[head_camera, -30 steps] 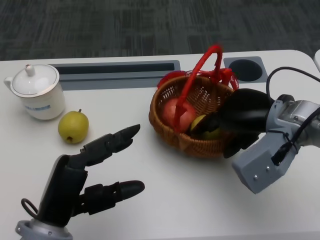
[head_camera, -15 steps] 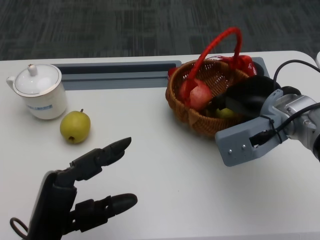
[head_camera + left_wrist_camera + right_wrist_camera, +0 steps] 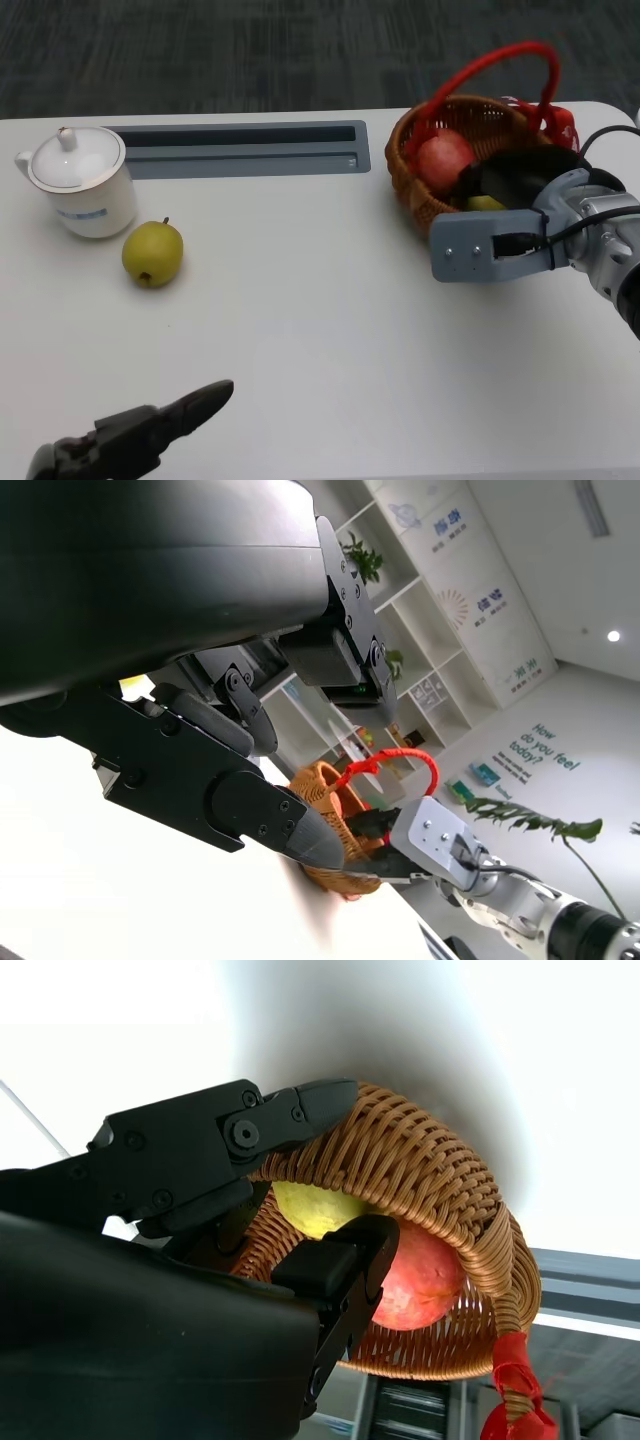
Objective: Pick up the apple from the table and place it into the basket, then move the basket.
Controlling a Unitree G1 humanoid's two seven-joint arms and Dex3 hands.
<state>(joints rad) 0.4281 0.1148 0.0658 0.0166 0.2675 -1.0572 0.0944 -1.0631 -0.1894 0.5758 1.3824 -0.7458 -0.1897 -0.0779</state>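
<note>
The wicker basket (image 3: 405,185) with a red handle (image 3: 500,60) stands at the table's far right. A red apple (image 3: 445,160) and a yellow-green fruit (image 3: 485,203) lie inside it. My right hand (image 3: 510,180) grips the basket's near rim. In the right wrist view one finger (image 3: 300,1110) lies outside the basket wall (image 3: 430,1190) and another reaches inside beside the apple (image 3: 420,1270). My left hand (image 3: 140,440) is low at the front left edge, fingers stretched out and holding nothing. The left wrist view shows its fingers (image 3: 230,800) apart, with the basket (image 3: 320,785) far off.
A yellow-green pear (image 3: 153,253) lies on the table at the left, next to a white lidded cup (image 3: 80,182). A grey recessed slot (image 3: 250,148) runs along the back. The table's back edge is close behind the basket.
My right hand has carried the basket to the right and toward the back of the table. My left hand has drawn back toward the front left edge, mostly out of the picture.
</note>
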